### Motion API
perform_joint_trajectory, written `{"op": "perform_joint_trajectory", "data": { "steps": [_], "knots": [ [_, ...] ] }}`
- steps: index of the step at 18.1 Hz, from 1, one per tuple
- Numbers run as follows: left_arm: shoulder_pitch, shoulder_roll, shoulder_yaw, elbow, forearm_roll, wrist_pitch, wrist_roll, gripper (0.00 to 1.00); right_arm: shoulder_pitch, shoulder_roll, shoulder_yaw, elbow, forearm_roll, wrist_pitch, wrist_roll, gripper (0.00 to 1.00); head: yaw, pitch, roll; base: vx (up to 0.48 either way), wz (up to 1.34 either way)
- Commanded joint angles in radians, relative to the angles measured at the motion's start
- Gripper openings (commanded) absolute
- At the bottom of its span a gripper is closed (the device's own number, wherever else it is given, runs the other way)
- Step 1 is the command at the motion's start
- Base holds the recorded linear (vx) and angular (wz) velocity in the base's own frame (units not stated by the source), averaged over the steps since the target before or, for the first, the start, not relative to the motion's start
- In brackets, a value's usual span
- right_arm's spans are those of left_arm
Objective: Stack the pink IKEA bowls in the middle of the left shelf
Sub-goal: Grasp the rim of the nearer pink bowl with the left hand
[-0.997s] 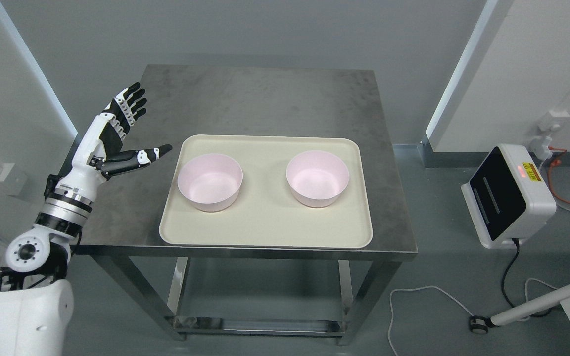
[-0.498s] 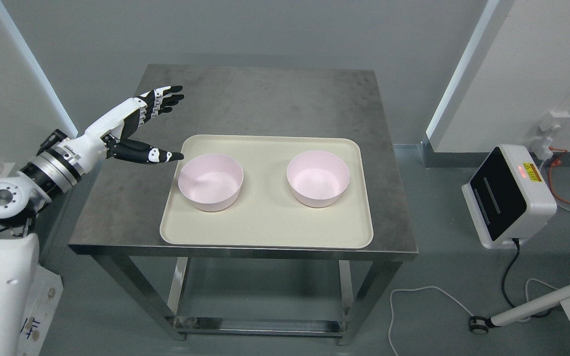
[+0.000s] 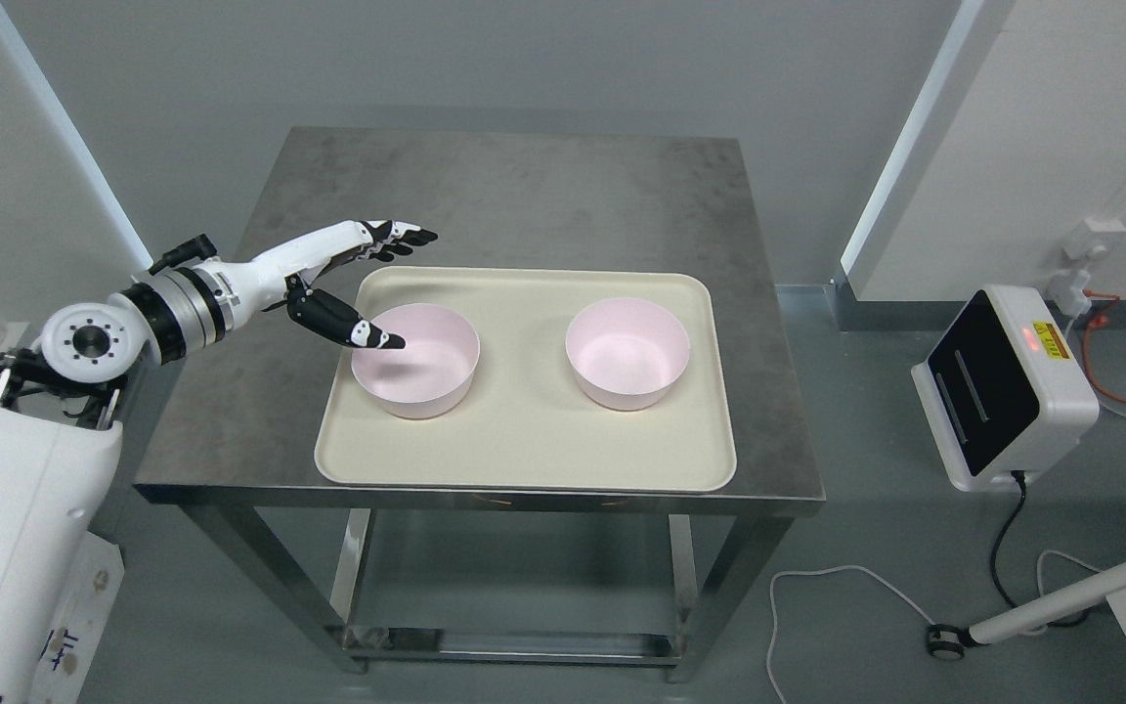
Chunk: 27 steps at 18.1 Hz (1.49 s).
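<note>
Two pink bowls on cream tray (image 3: 524, 445), upright, well apart: left bowl (image 3: 415, 360), right bowl (image 3: 627, 353). One tray, on steel table (image 3: 514, 196). Left hand (image 3: 348, 279) spread wide, holding nothing; thumb tip over left bowl's rim, contact unclear; fingers (image 3: 397, 240) extended above tray's far-left corner. Arm enters from left, forearm near level.

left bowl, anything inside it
The left bowl holds no object. The left robot hand is open beside it, thumb tip over the bowl's left rim, casting a shadow on the inner wall. The near inner wall is hidden by the rim.
</note>
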Motion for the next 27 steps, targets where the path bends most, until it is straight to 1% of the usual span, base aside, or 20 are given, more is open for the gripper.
{"op": "perform_joint_trajectory", "data": {
  "steps": [1,3,5,7,8,9,10,12,14,15,17,20,23,27],
  "knots": [
    [-0.019,-0.032,-0.178,0.024,-0.128,0.001,-0.004,0.80,0.000,-0.017,-0.011,0.000,0.008,0.000,-0.001,1.00,0.0000,0.000,0.000,0.000,0.00],
    [-0.027,-0.043,-0.176,0.025,-0.148,0.001,-0.004,0.75,0.000,-0.017,-0.009,0.000,0.008,0.000,-0.001,1.00,0.0000,0.000,0.000,0.000,0.00],
    [-0.042,-0.062,-0.175,0.042,-0.172,0.000,-0.002,0.68,0.000,-0.017,-0.011,0.000,0.008,0.000,-0.001,1.00,0.0000,0.000,0.000,0.000,0.00],
    [-0.056,-0.072,-0.173,0.067,-0.195,-0.011,-0.001,0.63,0.000,-0.017,-0.011,0.000,0.008,0.000,-0.001,1.00,0.0000,0.000,0.000,0.000,0.00],
    [-0.065,-0.084,-0.169,0.071,-0.207,-0.014,0.001,0.60,0.000,-0.017,-0.009,-0.002,0.008,0.000,-0.001,1.00,0.0000,0.000,0.000,0.000,0.00],
    [-0.071,-0.100,-0.166,0.073,-0.212,-0.015,0.005,0.54,0.000,-0.017,-0.009,0.000,0.008,0.000,-0.001,1.00,0.0000,0.000,0.000,0.000,0.00],
    [-0.079,-0.106,-0.167,0.076,-0.212,-0.018,0.007,0.51,0.000,-0.017,-0.011,0.000,0.008,0.000,-0.001,1.00,0.0000,0.000,0.000,0.000,0.00],
    [-0.097,-0.109,-0.178,0.091,-0.250,-0.066,0.007,0.47,0.000,-0.017,-0.009,0.000,0.008,0.000,-0.001,1.00,0.0000,0.000,0.000,0.000,0.00],
    [-0.102,-0.127,-0.172,0.120,-0.315,-0.139,0.007,0.41,0.000,-0.017,-0.011,0.000,0.008,0.000,-0.001,1.00,0.0000,0.000,0.000,0.000,0.00],
    [-0.101,-0.134,-0.169,0.134,-0.327,-0.173,0.007,0.36,0.000,-0.017,-0.009,0.000,0.008,0.000,-0.001,1.00,0.0000,0.000,0.000,0.000,0.00],
    [-0.097,-0.134,-0.172,0.146,-0.332,-0.209,0.007,0.32,0.000,-0.017,-0.009,0.000,0.008,0.000,-0.001,1.00,0.0000,0.000,0.000,0.000,0.00],
    [-0.094,-0.135,-0.161,0.169,-0.367,-0.235,0.007,0.27,0.000,-0.017,-0.009,0.000,0.008,0.000,-0.001,1.00,0.0000,0.000,0.000,0.000,0.00],
    [-0.096,-0.144,-0.126,0.182,-0.369,-0.267,0.007,0.14,0.000,-0.017,-0.009,0.000,0.008,0.000,-0.001,1.00,0.0000,0.000,0.000,0.000,0.00],
    [-0.096,-0.170,-0.085,0.182,-0.369,-0.276,0.007,0.03,0.000,-0.017,-0.009,0.000,0.008,0.000,-0.001,1.00,0.0000,0.000,0.000,0.000,0.00]
  ]
}}
